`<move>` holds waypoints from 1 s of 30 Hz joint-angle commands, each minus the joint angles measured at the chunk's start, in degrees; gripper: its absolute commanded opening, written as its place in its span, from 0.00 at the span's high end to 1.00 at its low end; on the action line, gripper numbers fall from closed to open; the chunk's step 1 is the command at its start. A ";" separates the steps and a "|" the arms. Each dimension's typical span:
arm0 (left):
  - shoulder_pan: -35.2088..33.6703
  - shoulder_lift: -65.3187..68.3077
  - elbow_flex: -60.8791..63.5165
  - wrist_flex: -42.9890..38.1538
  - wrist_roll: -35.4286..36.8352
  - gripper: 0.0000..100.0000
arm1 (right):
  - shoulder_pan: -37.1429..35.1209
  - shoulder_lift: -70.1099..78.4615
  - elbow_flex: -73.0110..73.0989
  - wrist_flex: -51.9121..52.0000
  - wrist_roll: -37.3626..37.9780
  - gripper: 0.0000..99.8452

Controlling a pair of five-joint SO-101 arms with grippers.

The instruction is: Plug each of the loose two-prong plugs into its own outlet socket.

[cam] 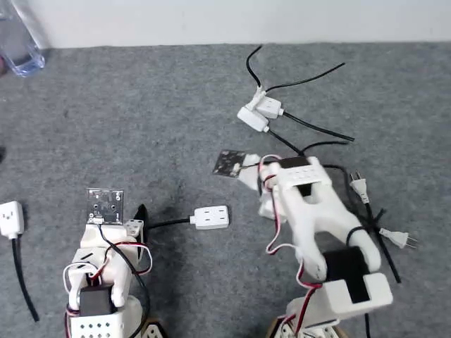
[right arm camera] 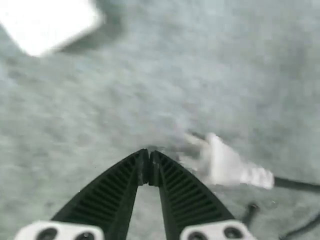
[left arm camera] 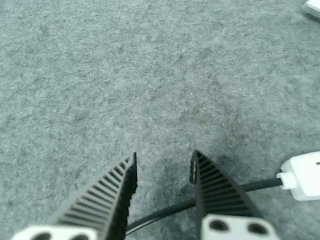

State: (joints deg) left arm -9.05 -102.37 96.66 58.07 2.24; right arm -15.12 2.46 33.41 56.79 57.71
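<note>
A white plug (right arm camera: 225, 162) lies on the grey table (cam: 141, 105) just beside the right tool (right arm camera: 149, 152), whose tips are closed together with nothing between them. The left tool (left arm camera: 162, 160) stands open over the black cord (left arm camera: 165, 212) of a white socket (cam: 211, 217).

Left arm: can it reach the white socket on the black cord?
Probably yes: the left gripper is open over that black cord, and the white socket lies close along it, bare carpet between.

Evenly lit from overhead, no glare. Softly shadowed on the grey carpet (left arm camera: 100, 75) beneath the left gripper (left arm camera: 164, 155). Blurred at the right wrist, smearing the plug (right arm camera: 220, 162).
</note>
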 commanded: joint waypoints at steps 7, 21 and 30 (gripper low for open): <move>0.35 -0.35 -0.13 -0.09 -0.44 0.83 | 3.65 -8.84 -6.24 6.55 -1.23 0.99; 0.26 -0.35 -0.13 0.00 -0.44 0.83 | 13.58 -3.82 -17.14 12.97 28.13 0.81; 0.26 -0.35 -0.13 0.00 -0.44 0.83 | 16.75 13.76 -37.80 35.38 59.34 0.81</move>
State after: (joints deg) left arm -9.05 -102.37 96.66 58.07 2.24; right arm 0.97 12.75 3.43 86.15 108.18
